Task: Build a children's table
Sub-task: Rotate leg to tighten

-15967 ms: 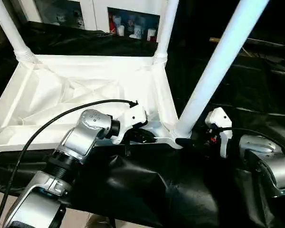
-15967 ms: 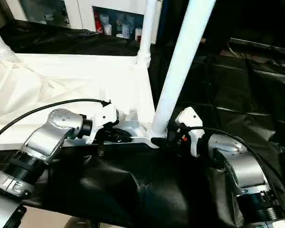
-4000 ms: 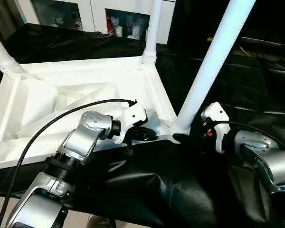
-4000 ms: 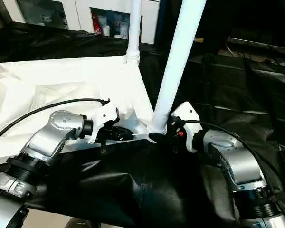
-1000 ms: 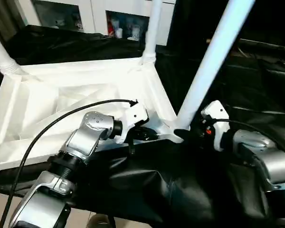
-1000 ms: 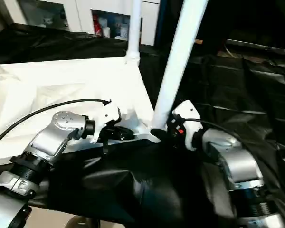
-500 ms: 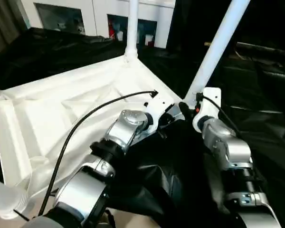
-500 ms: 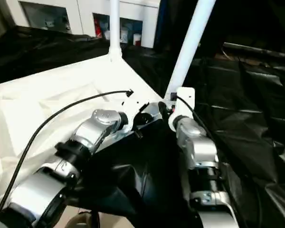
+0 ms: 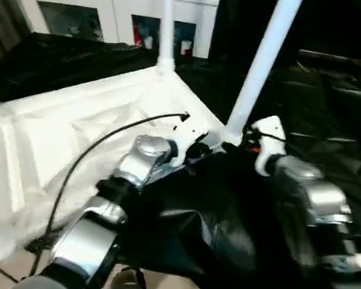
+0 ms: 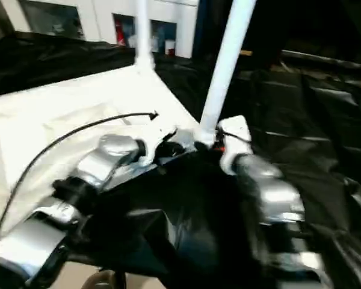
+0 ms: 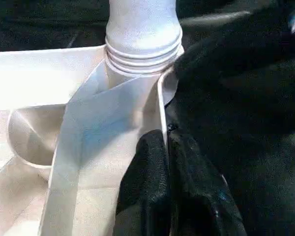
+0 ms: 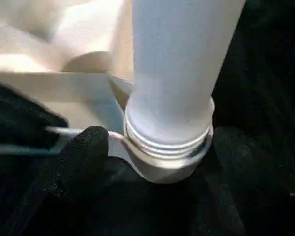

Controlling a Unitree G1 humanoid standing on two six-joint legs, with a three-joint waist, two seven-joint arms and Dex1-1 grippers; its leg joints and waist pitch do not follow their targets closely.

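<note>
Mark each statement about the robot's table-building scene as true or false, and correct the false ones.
1. The tabletop lies with its ribbed underside facing up. True.
2. The left hand is shut on the tabletop's edge wall. True.
3. The near leg lies flat on the black sheet. False: it stands up from the corner socket.
4. The right hand has a finger on each side of the near leg's base. True.
5. The far leg is held by a person's hand. False: it stands in its own corner, unheld.
</note>
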